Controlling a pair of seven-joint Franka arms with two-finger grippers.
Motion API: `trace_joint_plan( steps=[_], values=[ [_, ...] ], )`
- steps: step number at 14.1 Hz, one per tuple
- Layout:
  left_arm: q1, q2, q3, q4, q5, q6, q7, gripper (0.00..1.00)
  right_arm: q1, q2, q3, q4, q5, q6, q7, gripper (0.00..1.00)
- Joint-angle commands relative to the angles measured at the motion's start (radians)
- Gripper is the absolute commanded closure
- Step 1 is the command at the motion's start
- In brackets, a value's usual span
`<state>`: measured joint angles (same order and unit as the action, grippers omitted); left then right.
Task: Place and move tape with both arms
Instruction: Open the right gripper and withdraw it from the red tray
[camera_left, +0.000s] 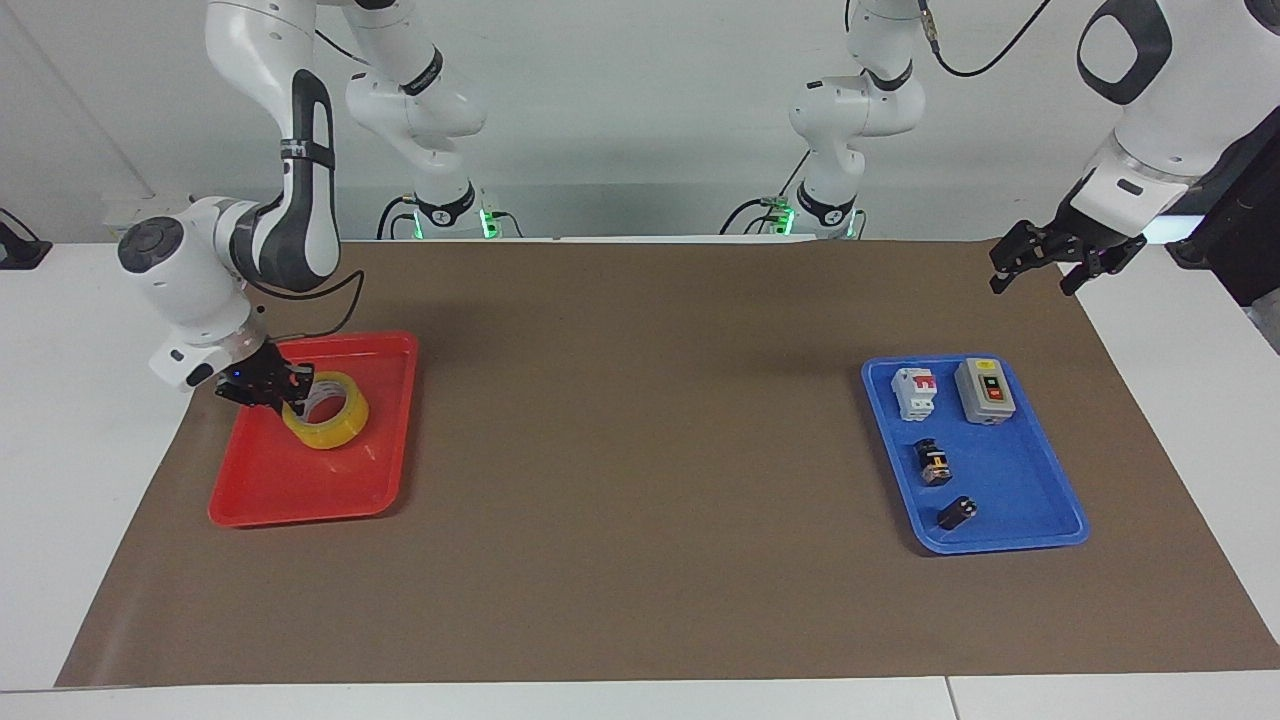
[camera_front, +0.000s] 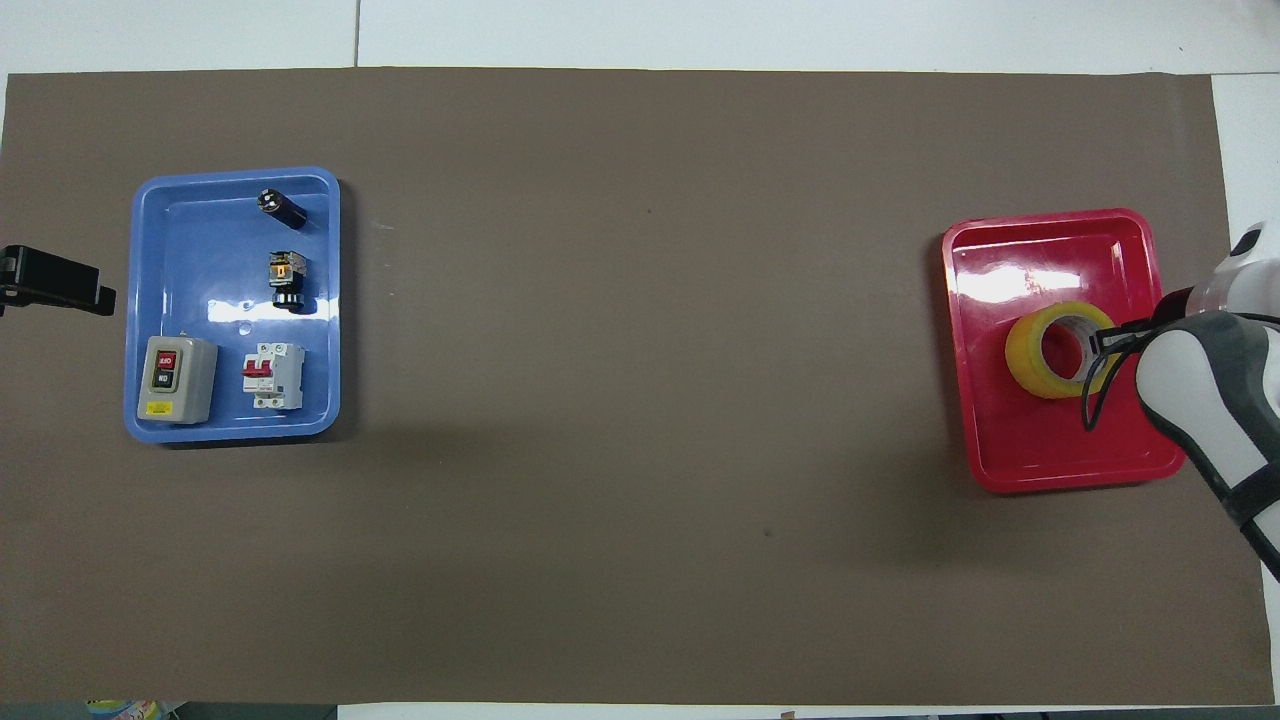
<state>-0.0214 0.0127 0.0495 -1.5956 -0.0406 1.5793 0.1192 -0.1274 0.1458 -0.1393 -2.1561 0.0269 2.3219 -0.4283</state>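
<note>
The yellow tape roll (camera_left: 326, 427) with its white core is in the red tray (camera_left: 300, 490), lying low and a little tilted. My right gripper (camera_left: 292, 388) is shut on the roll's rim on the side toward the right arm's end of the table. In the overhead view the tape (camera_front: 1024, 350) sits mid-tray (camera_front: 1060, 450), with the right gripper (camera_front: 1100, 342) on its rim. My left gripper (camera_left: 1035, 265) is open and empty, waiting in the air over the mat's edge at the left arm's end; it also shows in the overhead view (camera_front: 60, 282).
A blue tray (camera_left: 1010, 480) at the left arm's end holds a grey switch box (camera_left: 985, 391), a white and red breaker (camera_left: 914, 392) and two small black parts. A brown mat (camera_left: 640, 450) covers the table between the trays.
</note>
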Motion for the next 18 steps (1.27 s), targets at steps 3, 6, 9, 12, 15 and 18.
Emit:
trace_joint_plan(
  steps=[3, 6, 9, 12, 15, 18],
  values=[
    [-0.005, -0.007, 0.0, -0.001, 0.024, 0.005, 0.008, 0.0, -0.032, -0.038, 0.017, -0.036, -0.012, 0.019, -0.021, 0.63],
    [-0.005, -0.007, 0.0, -0.001, 0.024, 0.005, 0.008, 0.0, -0.031, -0.035, 0.018, 0.014, -0.012, -0.033, -0.017, 0.0],
    [-0.005, -0.007, 0.0, -0.001, 0.024, 0.005, 0.008, 0.0, -0.023, -0.049, 0.018, 0.195, -0.012, -0.261, -0.007, 0.0],
    [-0.005, -0.007, 0.0, -0.001, 0.024, 0.005, 0.008, 0.0, -0.02, -0.052, 0.02, 0.447, -0.01, -0.56, 0.022, 0.0],
    [-0.005, -0.007, 0.0, -0.001, 0.024, 0.005, 0.008, 0.0, -0.018, -0.08, 0.021, 0.574, -0.013, -0.721, 0.049, 0.0],
    [-0.005, -0.007, 0.0, -0.001, 0.024, 0.005, 0.008, 0.0, -0.031, -0.182, 0.018, 0.549, -0.028, -0.827, 0.054, 0.0]
  ],
)
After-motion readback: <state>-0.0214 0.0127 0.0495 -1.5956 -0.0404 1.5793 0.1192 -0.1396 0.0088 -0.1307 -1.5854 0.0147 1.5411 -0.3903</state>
